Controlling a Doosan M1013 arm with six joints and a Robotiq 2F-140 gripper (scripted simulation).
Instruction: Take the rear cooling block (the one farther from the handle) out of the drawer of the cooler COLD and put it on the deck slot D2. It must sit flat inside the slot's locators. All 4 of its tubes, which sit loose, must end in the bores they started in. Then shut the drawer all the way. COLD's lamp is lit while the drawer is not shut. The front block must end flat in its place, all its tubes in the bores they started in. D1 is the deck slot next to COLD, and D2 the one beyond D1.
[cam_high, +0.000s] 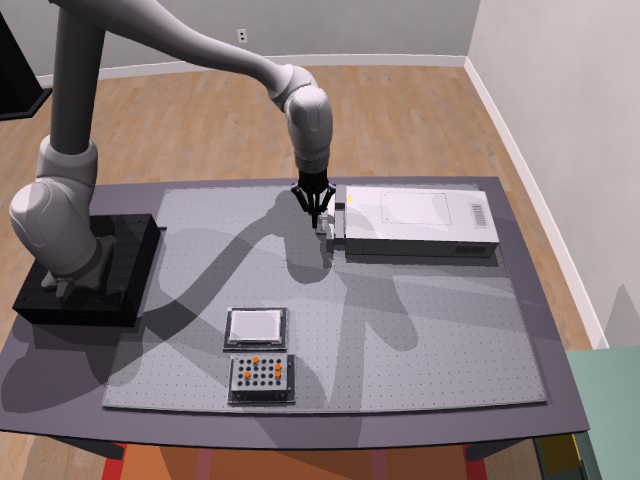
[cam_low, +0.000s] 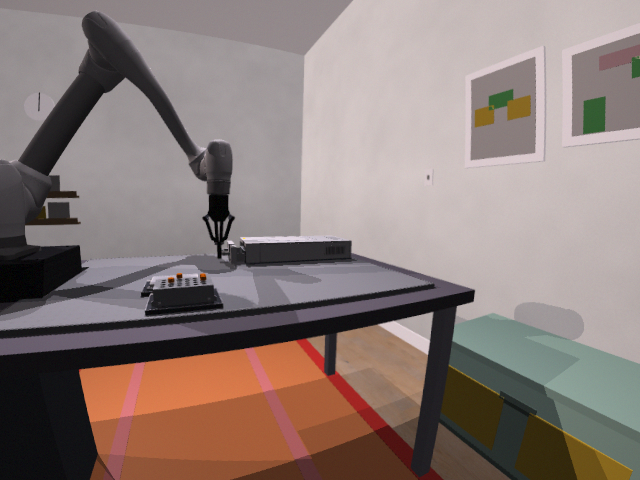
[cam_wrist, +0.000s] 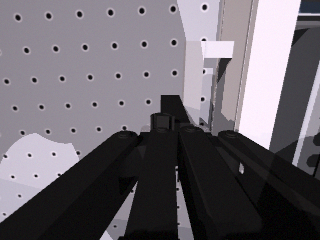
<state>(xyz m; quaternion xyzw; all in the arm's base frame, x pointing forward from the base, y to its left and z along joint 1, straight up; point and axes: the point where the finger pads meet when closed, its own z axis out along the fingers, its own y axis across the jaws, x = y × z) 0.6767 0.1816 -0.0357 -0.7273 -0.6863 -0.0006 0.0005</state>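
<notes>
My gripper (cam_high: 314, 226) (cam_low: 219, 256) is shut and empty, its fingertips low beside the drawer handle (cam_wrist: 217, 49), on the side away from the cooler. The drawer front (cam_high: 330, 241) (cam_wrist: 270, 75) stands a short gap out from the cooler COLD (cam_high: 413, 249) (cam_low: 297, 252). COLD's lamp (cam_high: 349, 198) is lit yellow. The front block's tubes are not visible; a little of the dark drawer inside shows at the wrist view's right edge. The rear block (cam_high: 259, 379) (cam_low: 181, 294) sits level on slot D2 (cam_high: 291, 384), with several orange tubes in its bores. It looks flat.
Slot D1 (cam_high: 226, 338) lies between D2 and COLD and holds a pale flat plate (cam_high: 255, 325). The perforated deck board (cam_high: 439, 335) lies under everything on the table. The arm's black base (cam_high: 129, 268) stands at the left.
</notes>
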